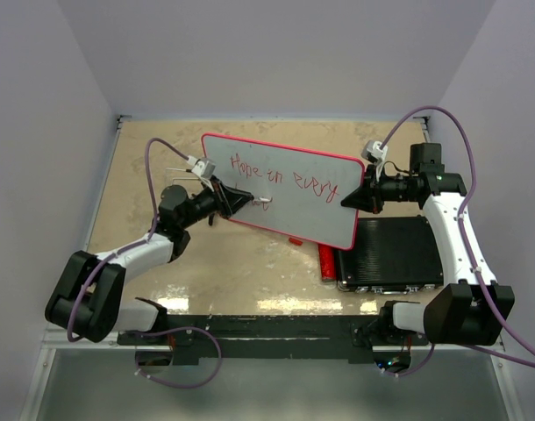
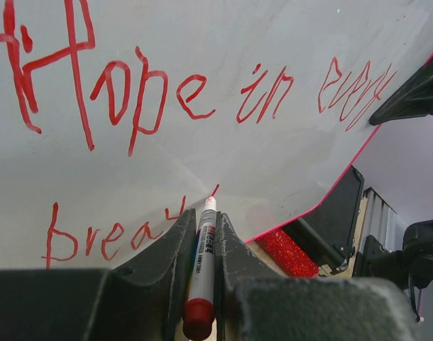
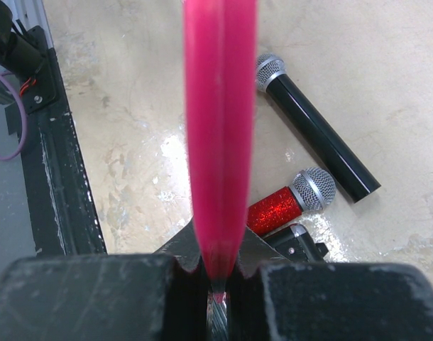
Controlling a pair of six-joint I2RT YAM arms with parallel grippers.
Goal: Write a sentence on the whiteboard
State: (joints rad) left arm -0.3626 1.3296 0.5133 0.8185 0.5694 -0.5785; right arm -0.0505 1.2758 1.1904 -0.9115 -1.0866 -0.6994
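The whiteboard [image 1: 294,215] is tilted over the middle of the table [image 1: 215,276], with your right gripper [image 1: 346,202] pinching its right edge. Your left gripper [image 1: 253,202] is clamped on a red marker [image 2: 203,256]. The marker's tip touches the board where the sentence [image 2: 195,96] reads "brea" under "Hope in every".

Clamps a marker [image 2: 202,263] in the gripper [image 2: 206,219], tip against the whiteboard [image 2: 287,156] just past the fingers [image 2: 167,249]. Reads "Hope in every" in red lettering [image 2: 195,96] far beyond them, "brea" to their left. Shows a glittery red microphone [image 2: 287,252] to their right.
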